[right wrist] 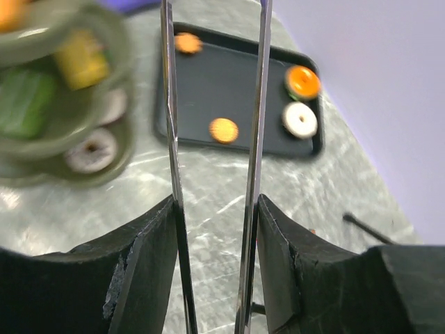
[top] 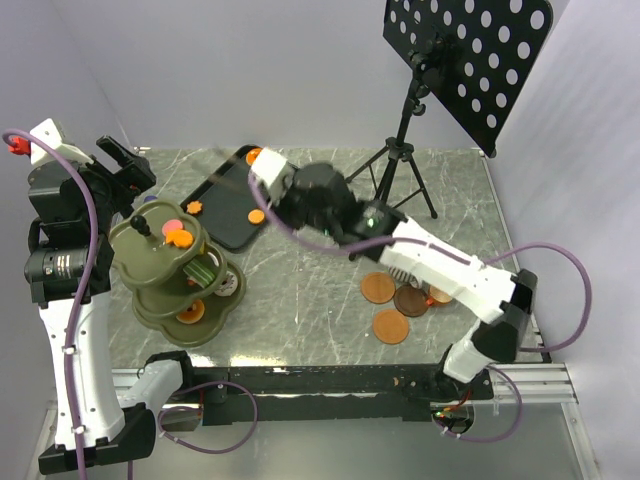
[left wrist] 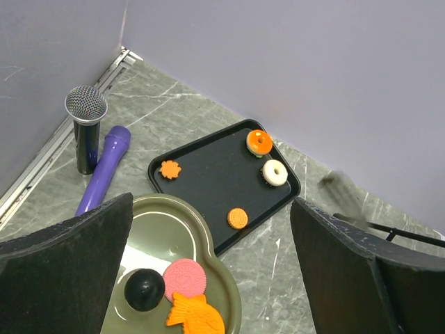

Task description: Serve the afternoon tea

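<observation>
your right gripper [right wrist: 217,209] is clamped on the thin metal tongs [right wrist: 169,104]. each blade lies against one finger, and the two blades stand apart. they point up over the grey table [right wrist: 208,181] toward the black tray [right wrist: 250,90].

your left gripper [left wrist: 212,209] is let go and spread wide, holding nothing. it hangs above the green tiered stand [left wrist: 160,236] and the near corner of the tray.

the tea treats sit in two places. on the tray there are four. an orange donut [left wrist: 259,142] and a white donut [left wrist: 274,172] sit close together at the far right end. a round orange cookie [left wrist: 237,218] is near the front edge. a flower-shaped orange cookie [left wrist: 169,169] is at the left corner.

on the top plate of the stand, a pink cookie [left wrist: 184,277] touches an orange fish-shaped pastry [left wrist: 196,316], just beside the black knob [left wrist: 144,289]. the lower plates look blurry, but you can see a green treat [right wrist: 24,101], a yellow treat [right wrist: 82,59] and a pale ring donut [right wrist: 92,153].

the brown-orange saucers [top: 378,288] lie flat on the table on the right, partly under your right arm and well away from the stand.

a microphone [left wrist: 86,125] stands in the far left corner, with a purple stick-shaped thing [left wrist: 104,177] lying beside it.
</observation>
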`<state>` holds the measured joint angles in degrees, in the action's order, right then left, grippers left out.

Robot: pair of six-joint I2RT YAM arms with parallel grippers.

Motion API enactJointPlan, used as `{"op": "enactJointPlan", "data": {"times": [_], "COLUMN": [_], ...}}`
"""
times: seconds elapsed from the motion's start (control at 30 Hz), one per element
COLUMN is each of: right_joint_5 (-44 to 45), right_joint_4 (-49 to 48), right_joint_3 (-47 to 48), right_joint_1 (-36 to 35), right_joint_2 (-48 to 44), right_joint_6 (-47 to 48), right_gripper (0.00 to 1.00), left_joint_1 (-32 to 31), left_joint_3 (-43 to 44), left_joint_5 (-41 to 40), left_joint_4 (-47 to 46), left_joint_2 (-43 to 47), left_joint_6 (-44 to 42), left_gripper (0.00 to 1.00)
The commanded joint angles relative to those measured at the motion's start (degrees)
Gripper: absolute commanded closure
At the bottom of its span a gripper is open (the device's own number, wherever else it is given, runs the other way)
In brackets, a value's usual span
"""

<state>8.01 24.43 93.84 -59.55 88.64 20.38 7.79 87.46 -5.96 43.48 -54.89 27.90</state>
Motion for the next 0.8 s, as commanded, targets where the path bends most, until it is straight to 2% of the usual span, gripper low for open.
{"op": "enactJointPlan", "data": {"times": [0.0,0.17,0.4,0.77], "right_joint_5": [0.0,1.6,2.0,3.9], "right_joint_4": [2.5,11.2,16.4,19.9], "right_joint_3": [6.4,17.5,26.8,29.8], "right_joint_1": [7.2,12.7,17.1,18.9], "right_joint_2": [7.0,19.5,31.9,40.6], "right_joint_6": [-9.6,-14.7,-19.9,-22.8], "right_gripper": [0.48,0.48,0.47,0.44], "left_joint_1": [0.3,0.5,0.7,1.7], "left_joint_3": [1.1,1.0,0.4,-1.2], "left_joint_5": [-1.3,-1.5,-1.3,0.2], "left_joint_4": [-2.4,-2.4,-2.3,-2.8], "left_joint_2": [0.7,0.7,0.9,1.3], "left_joint_6": [-0.5,-0.7,-0.8,0.1], "left_gripper": [0.0,0.0,0.0,0.0]}}
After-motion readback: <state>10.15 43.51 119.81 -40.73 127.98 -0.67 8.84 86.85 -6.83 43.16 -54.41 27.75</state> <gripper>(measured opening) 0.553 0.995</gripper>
